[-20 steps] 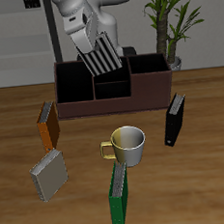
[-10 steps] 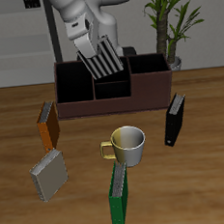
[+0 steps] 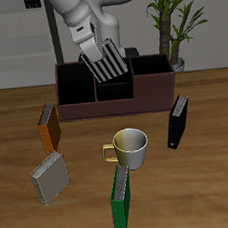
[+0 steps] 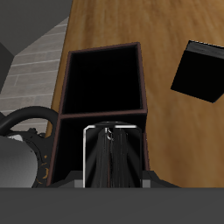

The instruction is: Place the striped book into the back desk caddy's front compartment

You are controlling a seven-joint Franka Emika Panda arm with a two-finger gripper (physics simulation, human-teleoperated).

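Striped book (image 3: pixel 107 61) sat clamped in your gripper (image 3: pixel 91 41) above the back desk caddy (image 3: pixel 115 99); both views showed the cell's black interior.

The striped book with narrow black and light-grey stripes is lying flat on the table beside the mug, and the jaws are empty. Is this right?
No. The exterior view shows the striped book held in the gripper, tilted above the dark reddish-brown desk caddy; the jaws are not empty.

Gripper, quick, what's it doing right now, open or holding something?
Gripper: closed on the striped book, held tilted above the back desk caddy.
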